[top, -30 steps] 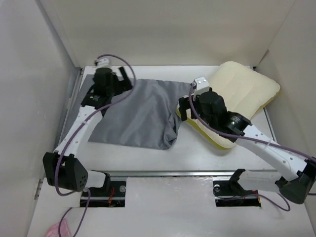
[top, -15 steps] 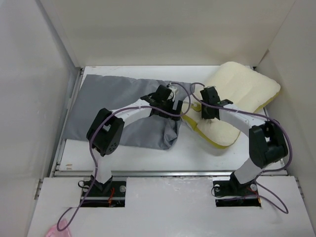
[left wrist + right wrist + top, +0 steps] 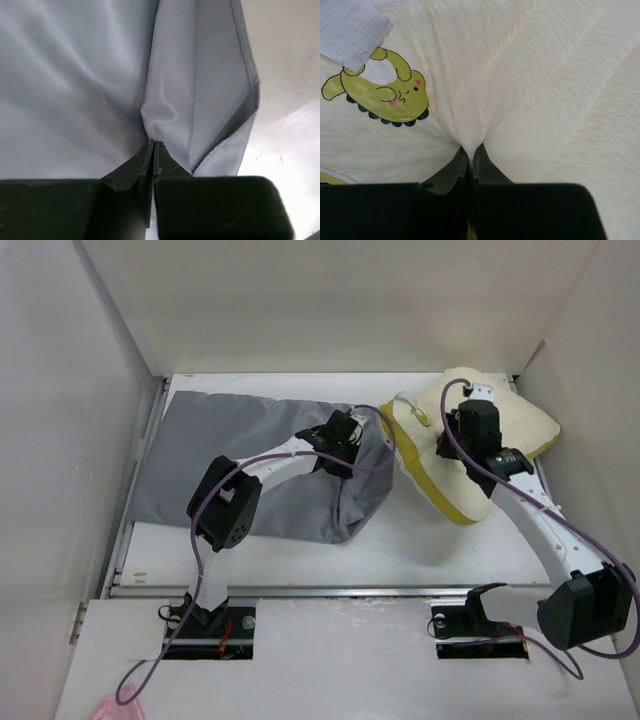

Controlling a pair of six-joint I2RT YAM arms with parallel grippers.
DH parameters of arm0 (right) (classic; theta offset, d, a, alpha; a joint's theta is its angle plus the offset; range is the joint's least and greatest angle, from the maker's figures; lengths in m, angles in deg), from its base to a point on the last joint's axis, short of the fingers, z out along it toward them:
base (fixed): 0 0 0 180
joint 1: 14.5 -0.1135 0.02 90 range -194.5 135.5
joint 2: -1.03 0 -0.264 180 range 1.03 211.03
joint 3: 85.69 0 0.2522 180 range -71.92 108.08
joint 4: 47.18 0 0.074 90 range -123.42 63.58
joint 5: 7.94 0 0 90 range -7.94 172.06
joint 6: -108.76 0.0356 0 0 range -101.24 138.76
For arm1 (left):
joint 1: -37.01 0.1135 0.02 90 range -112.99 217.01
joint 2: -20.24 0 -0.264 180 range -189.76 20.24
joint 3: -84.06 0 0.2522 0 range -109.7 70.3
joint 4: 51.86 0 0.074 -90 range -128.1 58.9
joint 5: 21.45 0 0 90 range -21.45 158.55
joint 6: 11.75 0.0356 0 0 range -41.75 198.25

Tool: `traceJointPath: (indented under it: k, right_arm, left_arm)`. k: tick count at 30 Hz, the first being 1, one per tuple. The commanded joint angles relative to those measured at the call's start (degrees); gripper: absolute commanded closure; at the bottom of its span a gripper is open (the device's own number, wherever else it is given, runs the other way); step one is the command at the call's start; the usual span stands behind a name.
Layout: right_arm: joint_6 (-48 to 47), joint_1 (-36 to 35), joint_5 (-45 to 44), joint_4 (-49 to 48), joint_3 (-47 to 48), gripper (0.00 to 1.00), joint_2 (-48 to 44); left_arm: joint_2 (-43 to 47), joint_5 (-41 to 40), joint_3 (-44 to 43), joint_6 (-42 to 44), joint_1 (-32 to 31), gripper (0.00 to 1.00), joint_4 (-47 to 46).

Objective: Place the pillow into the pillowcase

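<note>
The grey pillowcase (image 3: 250, 455) lies spread across the left and middle of the table, its right end raised. My left gripper (image 3: 352, 432) is shut on a fold of the pillowcase (image 3: 100, 75) near that right end; in the left wrist view my left gripper (image 3: 152, 144) pinches the grey cloth. The cream pillow (image 3: 520, 425), with a yellow edge band, sits at the back right, its left end tilted up. My right gripper (image 3: 452, 440) is shut on the pillow; in the right wrist view my right gripper (image 3: 471, 148) pinches the pillow (image 3: 545, 90) cover beside a yellow logo (image 3: 390, 95).
White walls (image 3: 80, 390) enclose the table on the left, back and right. A metal rail (image 3: 330, 590) runs along the near edge, with both arm bases on the near side of it. A white label (image 3: 350, 30) lies on the pillow by the logo.
Both grippers have closed, the left on the pillowcase's right end, the right on the pillow. The pillow's left end has lifted and shifted back; the pillowcase's right end has bunched up.
</note>
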Motion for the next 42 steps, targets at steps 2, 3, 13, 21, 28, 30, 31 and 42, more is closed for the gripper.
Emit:
traceJointPath:
  k: [2, 3, 13, 21, 28, 30, 31, 42]
  right_arm:
    - [-0.13, -0.05, 0.05, -0.81, 2.23, 1.00, -2.42]
    - [-0.83, -0.05, 0.05, -0.81, 1.54, 1.00, -2.43]
    - [-2.94, -0.05, 0.93, 6.04, -4.10, 1.00, -5.77]
    - [-5.94, -5.65, 4.39, 6.23, -8.15, 1.00, -2.80]
    - [-5.93, -14.63, -3.63, 4.20, 4.15, 1.00, 12.93]
    - [-6.46, -15.25, -4.87, 4.20, 8.72, 1.00, 17.67]
    - [-6.46, -15.25, -5.66, 4.20, 9.87, 1.00, 19.09]
    - [6.01, -7.80, -9.65, 0.78, 36.58, 1.00, 35.88]
  left_arm:
    - [3.35, -1.66, -1.59, 0.52, -0.44, 1.00, 0.28]
    - [4.75, -2.72, -1.59, -1.22, -0.44, 1.00, 0.28]
    - [18.47, -9.41, 3.59, -4.40, -0.97, 1.00, -1.66]
    - [20.67, -10.55, 3.86, -5.72, -4.38, 1.00, -0.61]
    - [21.72, -11.08, 2.54, -6.25, -7.30, 1.00, 0.10]
    - [22.51, -11.08, 3.07, -6.78, -7.91, 1.00, 0.10]
    - [23.13, -11.08, 3.07, -7.30, -7.91, 1.00, 0.10]
    - [26.29, -8.44, 9.04, -10.02, -10.29, 1.00, -0.60]
